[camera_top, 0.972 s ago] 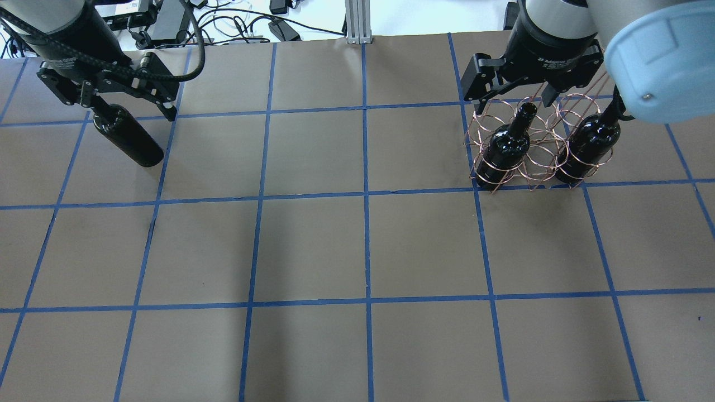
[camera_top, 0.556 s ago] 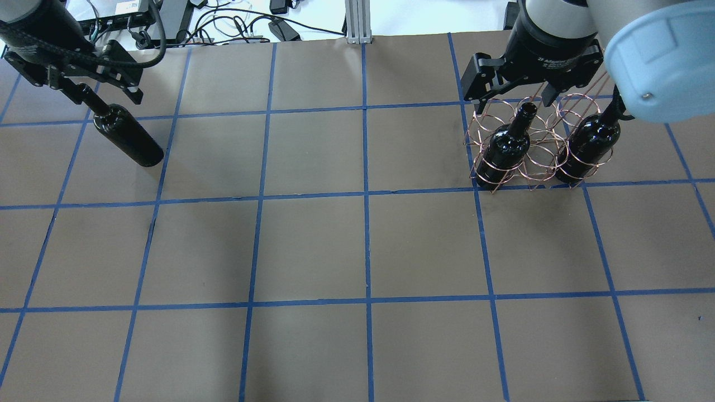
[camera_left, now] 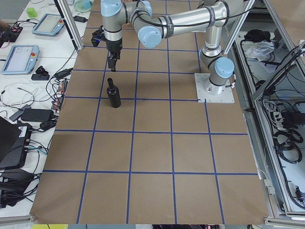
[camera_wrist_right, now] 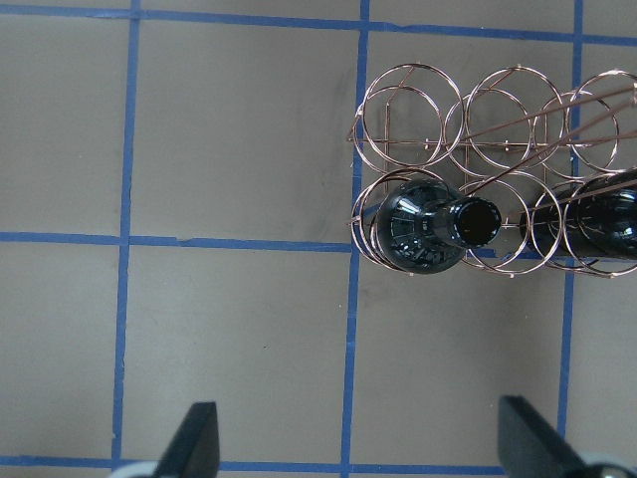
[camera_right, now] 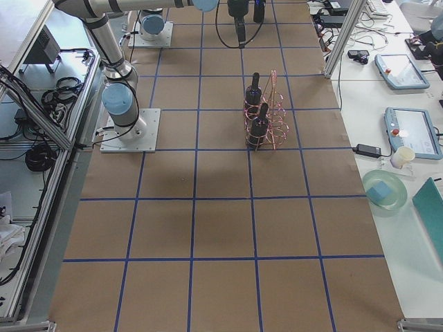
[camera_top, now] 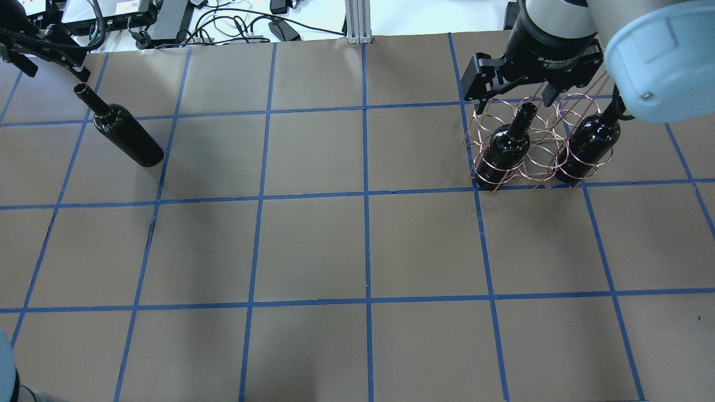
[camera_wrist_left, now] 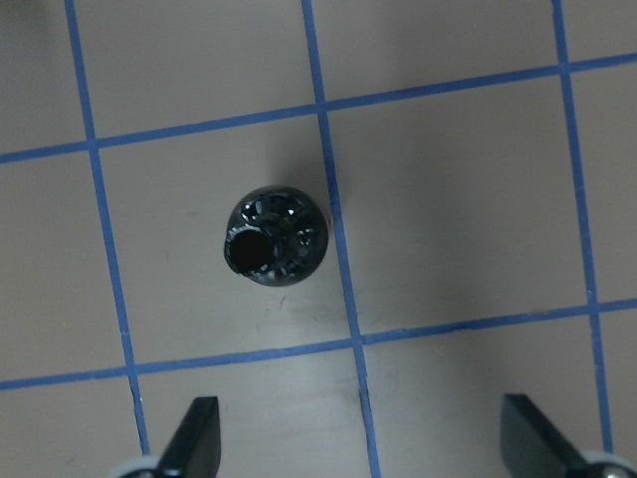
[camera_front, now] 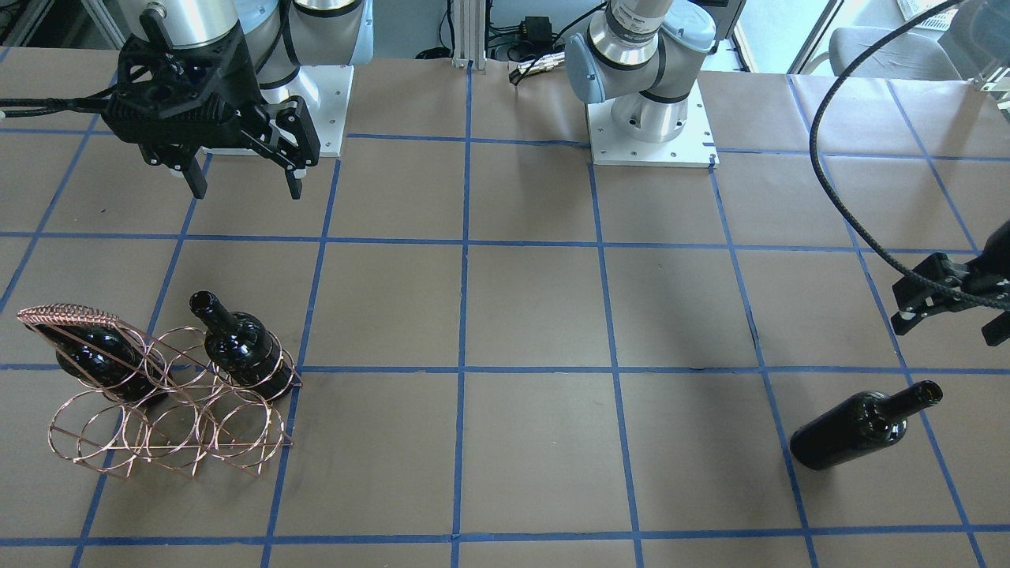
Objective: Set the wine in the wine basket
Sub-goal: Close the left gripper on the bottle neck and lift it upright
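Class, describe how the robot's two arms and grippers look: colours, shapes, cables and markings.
The left arm and right arm are silver metal tubes with pale blue joint caps, on white base plates. The right gripper and left gripper are black, each with two slim fingers. The right one bears small white lettering. A black braided cable runs to the left gripper.

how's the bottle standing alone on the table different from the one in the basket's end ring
The lone bottle stands free on the bare table; the basket bottle sits ringed by the copper wire of the wine basket. The lone bottle is on the robot's left, near the open left gripper; the basket bottle is near the open right gripper. Both are upright, dark, glossy and uncorked.
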You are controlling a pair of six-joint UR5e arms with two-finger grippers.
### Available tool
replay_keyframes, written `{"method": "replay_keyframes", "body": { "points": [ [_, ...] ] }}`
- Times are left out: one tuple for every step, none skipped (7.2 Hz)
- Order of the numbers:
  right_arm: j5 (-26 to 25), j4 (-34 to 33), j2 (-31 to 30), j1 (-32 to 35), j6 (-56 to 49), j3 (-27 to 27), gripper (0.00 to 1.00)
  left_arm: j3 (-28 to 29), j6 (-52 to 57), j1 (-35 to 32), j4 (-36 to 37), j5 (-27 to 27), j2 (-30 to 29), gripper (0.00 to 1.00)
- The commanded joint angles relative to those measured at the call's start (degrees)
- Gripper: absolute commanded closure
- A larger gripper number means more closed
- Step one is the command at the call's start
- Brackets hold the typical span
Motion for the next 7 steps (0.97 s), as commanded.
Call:
{"method": "replay_keyframes", "body": {
  "points": [
    [0.0, 0.0, 0.0, 0.0, 0.0, 0.0, 0.0, 0.6, 1.9, 0.8, 3.5, -0.3, -4.2, 0.0],
    [0.0, 0.0, 0.0, 0.0, 0.0, 0.0, 0.0, 0.6, 1.9, 0.8, 4.7, -0.3, -5.6, 0.0],
    [-0.1, 0.0, 0.0, 0.0, 0.0, 0.0, 0.0, 0.5, 1.9, 0.8, 4.7, -0.6, -6.6, 0.0],
    [-0.1, 0.0, 0.0, 0.0, 0.0, 0.0, 0.0, 0.5, 1.9, 0.8, 4.7, -0.8, -7.3, 0.06],
    [-0.1, 0.0, 0.0, 0.0, 0.0, 0.0, 0.0, 0.2, 2.0, 0.8, 4.7, -0.4, -7.9, 0.07],
    [-0.1, 0.0, 0.0, 0.0, 0.0, 0.0, 0.0, -0.2, 2.0, 0.8, 4.6, -0.1, -8.0, 0.09],
    [-0.1, 0.0, 0.0, 0.0, 0.0, 0.1, 0.0, -0.2, 2.0, 0.8, 4.7, -0.1, -8.1, 0.17]
  ]
}}
